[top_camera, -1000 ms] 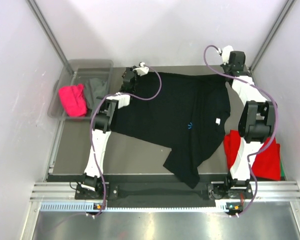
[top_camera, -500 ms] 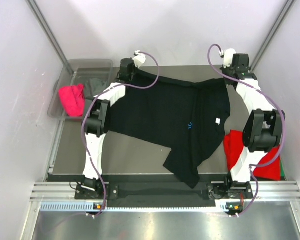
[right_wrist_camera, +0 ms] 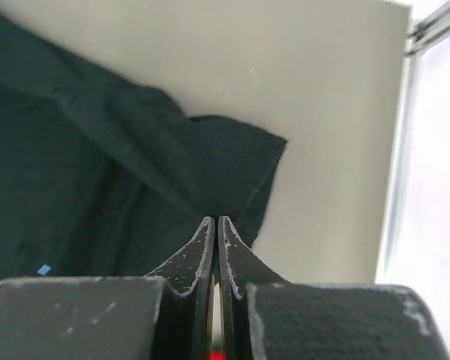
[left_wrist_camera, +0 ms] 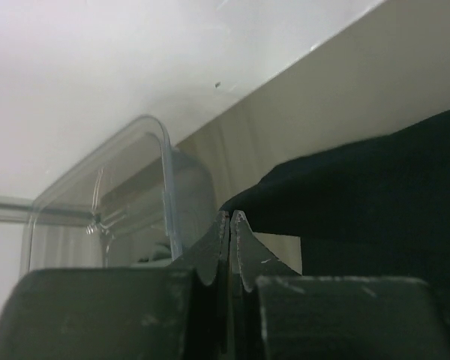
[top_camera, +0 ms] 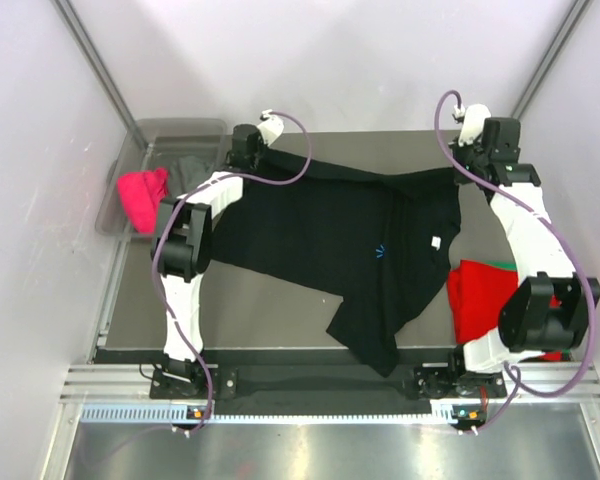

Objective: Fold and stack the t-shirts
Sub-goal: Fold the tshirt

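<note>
Both arms are raised a little higher over the table than a second ago, and the far hem of the black t-shirt (top_camera: 330, 220) is still drawn out between them. The left fingers (left_wrist_camera: 226, 225) are pressed together. A corner of the black cloth is met right at their tips, where it appears to be pinched and held just off the table. The right fingers (right_wrist_camera: 211, 229) are likewise closed, and the cloth is gathered in folds that run into their tips, so the shirt's other far corner is gripped. From both pairs of fingers the shirt is spread back toward the arm bases, and one corner is trailed to the near edge of the table. A small blue mark (top_camera: 380, 251) and a white label (top_camera: 435, 242) are seen on it, nearer the right fingers. Further back from the right fingers, toward that arm's base, a red t-shirt (top_camera: 472, 300) is laid. Just beside the left fingers, on their outer side, a clear tub (top_camera: 180, 126) is set, and a pink t-shirt (top_camera: 140, 195) and a grey t-shirt (top_camera: 192, 172) are held in it.
</note>
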